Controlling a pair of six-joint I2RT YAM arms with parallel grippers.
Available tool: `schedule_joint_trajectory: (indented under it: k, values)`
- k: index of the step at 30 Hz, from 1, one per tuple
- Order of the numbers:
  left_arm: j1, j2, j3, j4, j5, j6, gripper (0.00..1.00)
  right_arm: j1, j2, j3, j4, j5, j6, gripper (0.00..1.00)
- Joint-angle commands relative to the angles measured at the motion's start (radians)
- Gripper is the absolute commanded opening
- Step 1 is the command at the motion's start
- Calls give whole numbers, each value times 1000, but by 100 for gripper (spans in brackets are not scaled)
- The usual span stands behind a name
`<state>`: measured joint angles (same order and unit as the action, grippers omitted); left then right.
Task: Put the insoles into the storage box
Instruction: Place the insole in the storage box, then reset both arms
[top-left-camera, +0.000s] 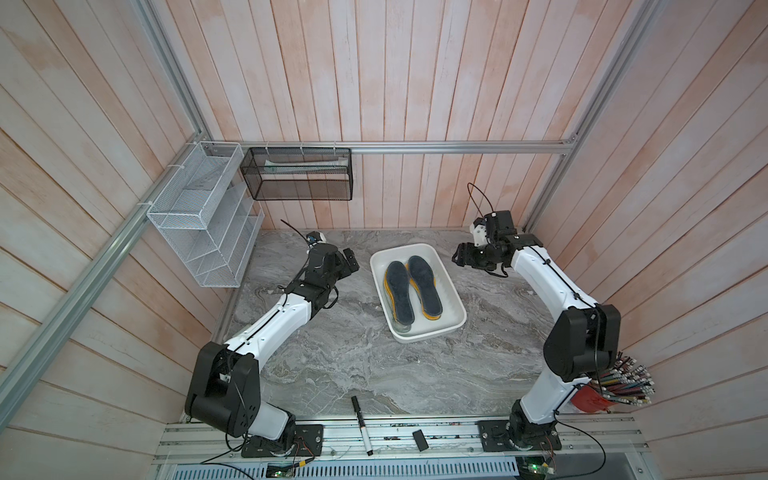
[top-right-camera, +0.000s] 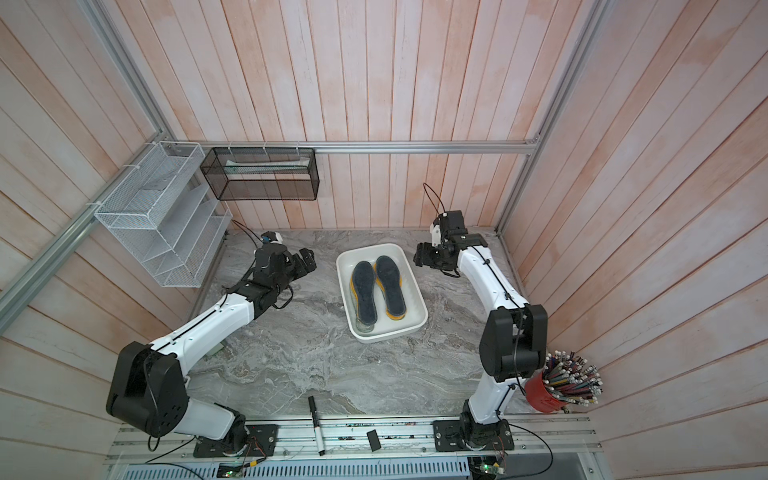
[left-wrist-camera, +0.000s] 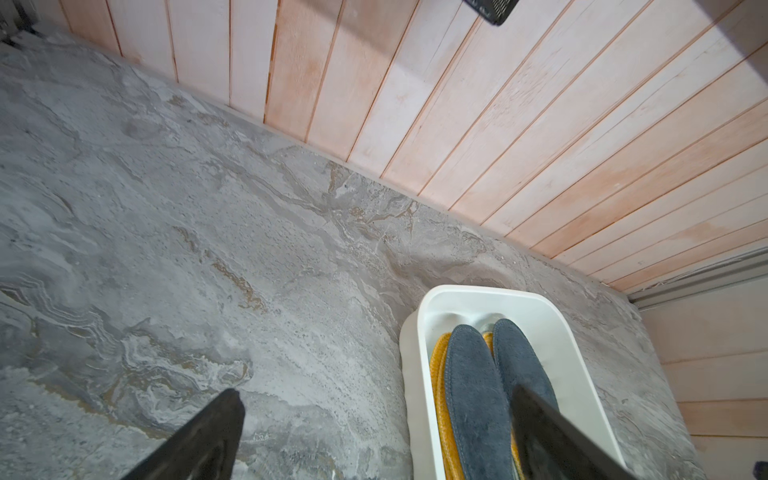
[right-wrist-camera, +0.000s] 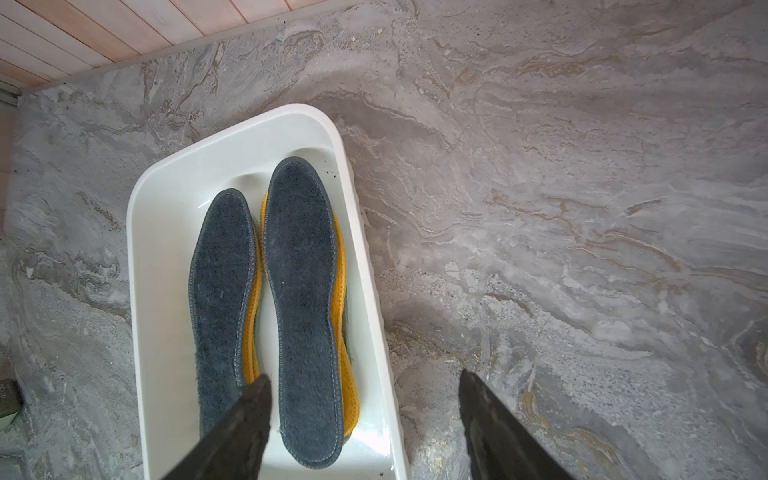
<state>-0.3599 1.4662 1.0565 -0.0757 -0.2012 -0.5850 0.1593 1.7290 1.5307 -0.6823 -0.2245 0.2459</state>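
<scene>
Parted right fingers (right-wrist-camera: 232, 436) hover beside storage box (right-wrist-camera: 160, 224) holding insoles (right-wrist-camera: 299, 291).

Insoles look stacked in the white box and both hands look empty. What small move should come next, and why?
Probably draw the right hand back from the storage box. Its jaws stand open with nothing between them, the left hand is open too, the dark grey insoles lie on yellow insoles inside, and no insole shows on the table.
</scene>
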Motion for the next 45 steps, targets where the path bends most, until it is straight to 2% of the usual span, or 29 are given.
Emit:
schedule_joint_trajectory:
  k: [1, 7, 10, 12, 15, 19, 23, 29, 34, 38, 41, 45]
  values:
    - [6, -50, -24, 11, -74, 93, 100, -38, -84, -71, 82, -44, -61, 72]
    - [8, -90, -81, 23, -164, 183, 100, -115, -264, -287, 278, 53, -79, 74]
    - [8, -96, -110, 51, -213, 222, 100, -175, -360, -416, 407, 55, -95, 75]
    - [8, -100, -142, 97, -199, 284, 100, -224, -428, -517, 517, 59, -106, 76]
    - [9, -104, -184, 162, -102, 391, 100, -282, -512, -657, 676, 61, -138, 77]
    - [8, -125, -204, 156, -125, 409, 100, -311, -617, -861, 876, 99, -205, 79]
    - [11, -173, -262, 211, -168, 440, 100, -318, -655, -1014, 999, 182, -182, 82]
    - [42, -230, -352, 289, -203, 472, 100, -318, -622, -1170, 1252, 91, -134, 81]
    - [137, -295, -448, 366, -178, 395, 100, -317, -517, -1264, 1557, 144, -139, 82]
    - [192, -332, -517, 425, -162, 396, 100, -317, -387, -1241, 1644, 122, -146, 81]
    - [217, -330, -534, 453, -154, 443, 100, -307, -291, -1227, 1722, 120, -133, 82]
    - [256, -316, -578, 545, -127, 485, 100, -238, -230, -1179, 1686, 174, -204, 82]
